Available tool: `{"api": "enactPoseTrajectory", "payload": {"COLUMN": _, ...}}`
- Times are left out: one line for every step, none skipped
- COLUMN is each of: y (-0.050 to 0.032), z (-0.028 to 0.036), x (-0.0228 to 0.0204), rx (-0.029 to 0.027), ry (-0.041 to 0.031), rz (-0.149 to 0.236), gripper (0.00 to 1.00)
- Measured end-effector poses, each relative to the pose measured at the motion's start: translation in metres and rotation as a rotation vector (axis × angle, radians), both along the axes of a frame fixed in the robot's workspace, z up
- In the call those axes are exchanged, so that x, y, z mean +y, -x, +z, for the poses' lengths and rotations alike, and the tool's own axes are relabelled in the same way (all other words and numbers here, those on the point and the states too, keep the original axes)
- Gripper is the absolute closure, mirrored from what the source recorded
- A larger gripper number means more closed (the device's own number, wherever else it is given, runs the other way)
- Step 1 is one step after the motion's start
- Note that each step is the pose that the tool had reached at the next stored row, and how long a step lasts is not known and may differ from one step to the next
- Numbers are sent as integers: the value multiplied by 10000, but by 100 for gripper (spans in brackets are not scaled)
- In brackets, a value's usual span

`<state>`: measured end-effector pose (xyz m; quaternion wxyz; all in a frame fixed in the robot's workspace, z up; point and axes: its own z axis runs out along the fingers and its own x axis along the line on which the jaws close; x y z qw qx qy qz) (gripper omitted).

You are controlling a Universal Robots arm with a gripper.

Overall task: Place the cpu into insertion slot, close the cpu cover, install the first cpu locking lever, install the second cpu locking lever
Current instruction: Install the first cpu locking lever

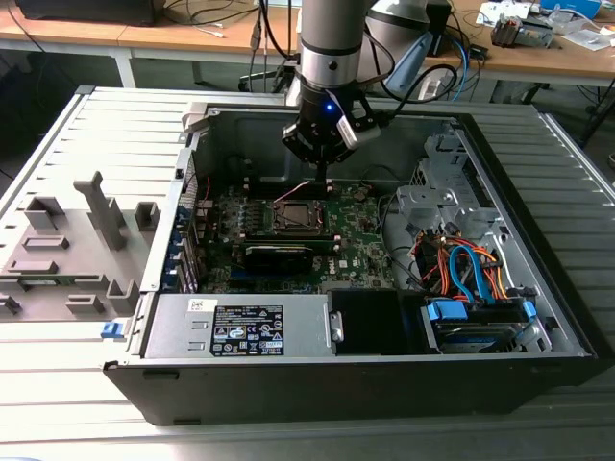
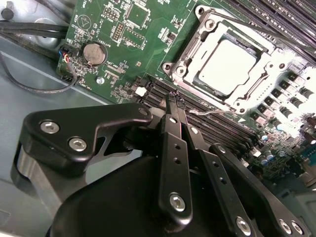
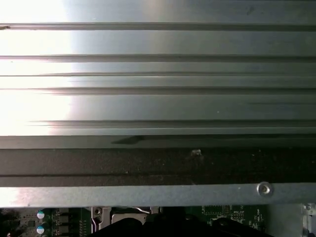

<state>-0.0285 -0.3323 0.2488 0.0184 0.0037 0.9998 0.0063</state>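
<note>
Black jaws fill the near part of the second wrist view, clenched together on nothing, tips poised over the green board. Just beyond the tips lies the cpu, seated in the slot with the cover closed around it. A thin lever runs between tips and slot.

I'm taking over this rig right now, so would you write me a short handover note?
Gripper: shut, holding nothing, poised above the motherboard beside the socket.
The cpu sits in the insertion slot.
The cpu cover is down over it, framing the chip.
A thin wire lever end lies next to the fingertips; whether either locking lever is latched cannot be told.
</note>
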Motion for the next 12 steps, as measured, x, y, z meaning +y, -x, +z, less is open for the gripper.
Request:
{"api": "enactPoseTrajectory", "payload": {"y": -1, "z": -2, "x": 2, "rx": -1, "ry": -1, "rz": 0, "gripper": 89}}
{"api": "enactPoseTrajectory", "payload": {"y": -1, "z": -3, "x": 4, "rx": -1, "ry": 0, "rz": 1, "gripper": 89}}
{"api": "enactPoseTrajectory", "payload": {"y": -2, "z": -5, "x": 6, "rx": -1, "ry": 0, "rz": 2, "gripper": 89}}
{"api": "enactPoseTrajectory", "payload": {"y": -1, "z": -6, "x": 7, "rx": 0, "ry": 0, "rz": 0, "gripper": 89}}
{"api": "enactPoseTrajectory", "payload": {"y": 2, "z": -6, "x": 8, "rx": 0, "ry": 2, "rz": -1, "gripper": 89}}
{"api": "enactPoseTrajectory", "payload": {"y": 4, "z": -6, "x": 8, "rx": 0, "ry": 2, "rz": -1, "gripper": 89}}
{"api": "enactPoseTrajectory", "payload": {"y": 5, "z": -6, "x": 8, "rx": 1, "ry": 2, "rz": 0, "gripper": 89}}
{"api": "enactPoseTrajectory", "payload": {"y": 6, "z": -6, "x": 8, "rx": 0, "ry": 1, "rz": 1, "gripper": 89}}
{"api": "enactPoseTrajectory", "payload": {"y": 7, "z": 0, "x": 9, "rx": -1, "ry": 2, "rz": 1, "gripper": 89}}
{"api": "enactPoseTrajectory", "payload": {"y": 7, "z": 10, "x": 9, "rx": -2, "ry": 1, "rz": 1, "gripper": 89}}
{"api": "enactPoseTrajectory", "payload": {"y": 7, "z": 25, "x": 9, "rx": -2, "ry": 0, "rz": 1, "gripper": 89}}
{"api": "enactPoseTrajectory", "payload": {"y": 8, "z": 49, "x": 9, "rx": -2, "ry": 1, "rz": 0, "gripper": 89}}
